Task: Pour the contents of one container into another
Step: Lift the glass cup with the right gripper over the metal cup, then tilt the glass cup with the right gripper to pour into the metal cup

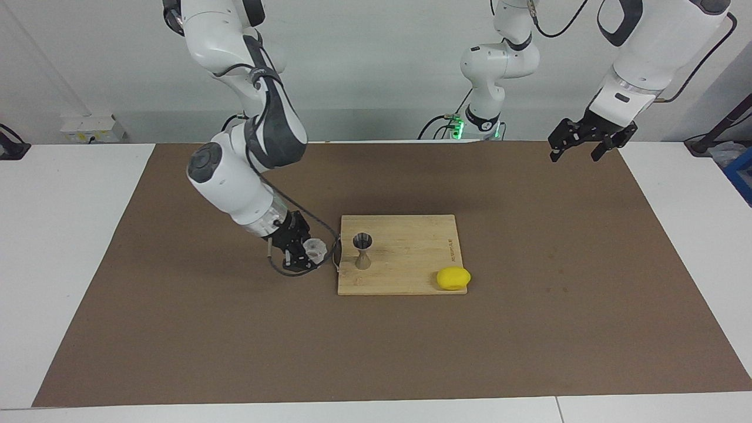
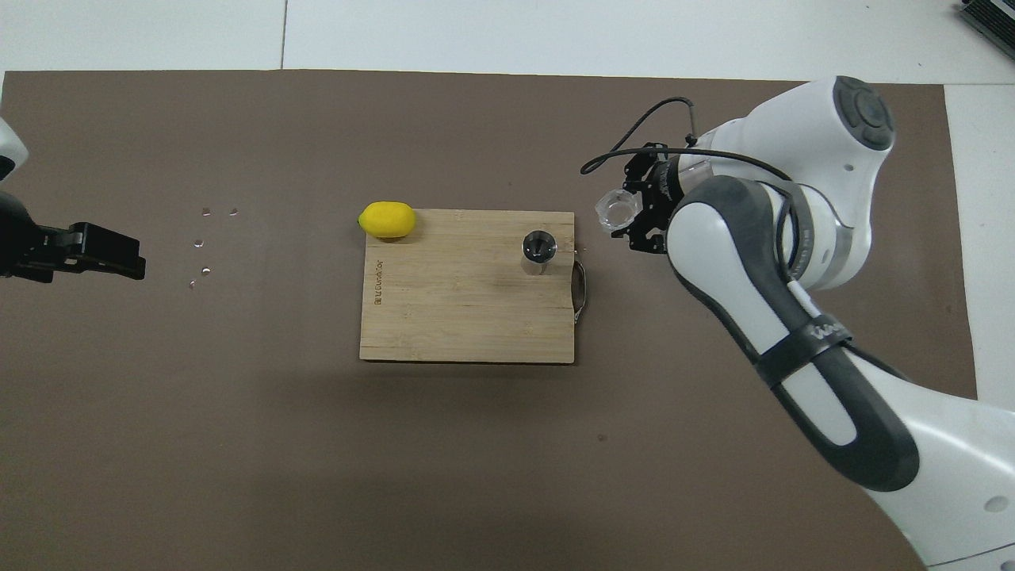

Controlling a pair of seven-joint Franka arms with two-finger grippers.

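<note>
Facing view: The right gripper (image 1: 306,251) is clamped on the clear glass cup (image 1: 315,249) and holds it in the air just off the handle edge of the cutting board (image 1: 411,276), over the brown mat (image 1: 176,329). The cup's mouth points up. The steel jigger (image 1: 362,251) stands upright on the board, close to that handle edge, its dark mouth facing up. The jigger lies a short way from the cup, toward the left arm's end of the table; judged from here, the coming move is a short carry in that direction and then a tilt over the jigger's mouth. A lemon (image 1: 453,278) rests at the board's corner, well apart from the jigger. The left gripper (image 1: 587,143) waits with its fingers spread, up in the air over the mat's edge at its own end.

Overhead view: The cup (image 2: 618,211) in the right gripper (image 2: 641,211) sits just off the board (image 2: 444,317), beside the metal handle (image 2: 581,290). The jigger (image 2: 539,247) stands slightly nearer to the robots than the cup appears. The right arm is plainly the closer one; the left gripper (image 2: 119,255) hangs well apart, fingers spread.
</note>
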